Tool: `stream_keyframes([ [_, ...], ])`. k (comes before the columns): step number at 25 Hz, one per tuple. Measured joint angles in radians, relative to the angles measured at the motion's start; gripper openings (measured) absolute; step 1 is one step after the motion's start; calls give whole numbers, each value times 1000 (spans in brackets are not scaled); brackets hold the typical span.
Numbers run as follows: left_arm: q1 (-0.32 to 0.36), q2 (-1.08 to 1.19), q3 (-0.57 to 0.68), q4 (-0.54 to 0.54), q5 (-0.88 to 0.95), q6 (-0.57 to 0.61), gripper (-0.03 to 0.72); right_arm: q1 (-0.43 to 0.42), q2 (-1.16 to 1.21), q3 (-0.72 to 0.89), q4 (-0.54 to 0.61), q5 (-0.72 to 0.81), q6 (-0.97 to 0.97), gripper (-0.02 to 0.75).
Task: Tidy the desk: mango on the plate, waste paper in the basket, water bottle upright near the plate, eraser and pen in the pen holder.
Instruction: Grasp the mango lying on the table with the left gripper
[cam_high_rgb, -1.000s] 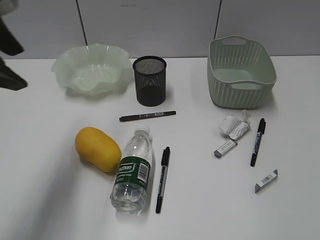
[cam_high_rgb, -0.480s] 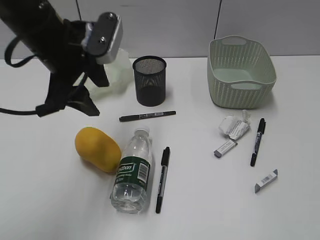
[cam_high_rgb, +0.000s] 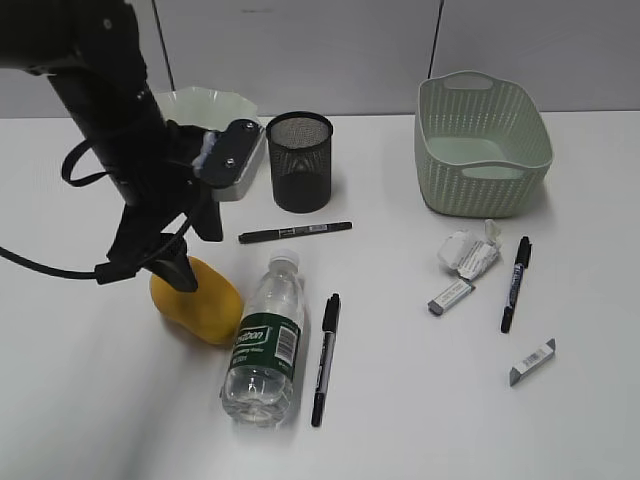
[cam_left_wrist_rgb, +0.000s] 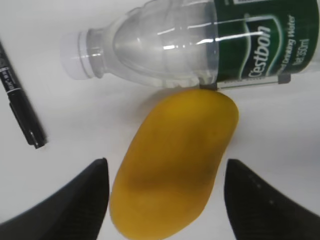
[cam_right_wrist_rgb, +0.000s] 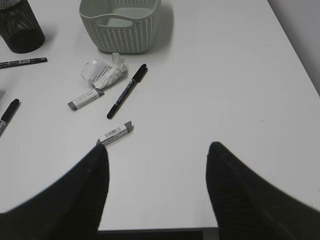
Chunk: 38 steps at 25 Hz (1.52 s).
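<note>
- We're looking at a plain white table (cam_high_rgb: 420, 440), smooth and matte.
- Behind the table's far edge we see a pale grey wall (cam_high_rgb: 300, 50) of flat panels.
- Two dark seams (cam_high_rgb: 437, 40) run down that wall to the table.

I work at what looks like an office desk: a plain white table (cam_high_rgb: 580, 180) backed by grey partition panels. The pen holder (cam_high_rgb: 299, 161), black wire mesh, stands at the rear middle; marker pens (cam_high_rgb: 294, 232) lie in front of it, erasers (cam_high_rgb: 450, 296) to its right, a storage basket (cam_high_rgb: 482, 142) further right.
</note>
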Motion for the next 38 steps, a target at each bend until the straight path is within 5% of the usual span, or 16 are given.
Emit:
stream_keyframes([
  [15, -67, 75, -2, 89, -66, -50, 548, 0, 0, 0, 0, 0, 0, 490],
  [23, -67, 129, -1, 107, -48, -110, 592, 0, 0, 0, 0, 0, 0, 490],
  [38, -67, 138, 31, 107, -68, -131, 551, 0, 0, 0, 0, 0, 0, 490],
])
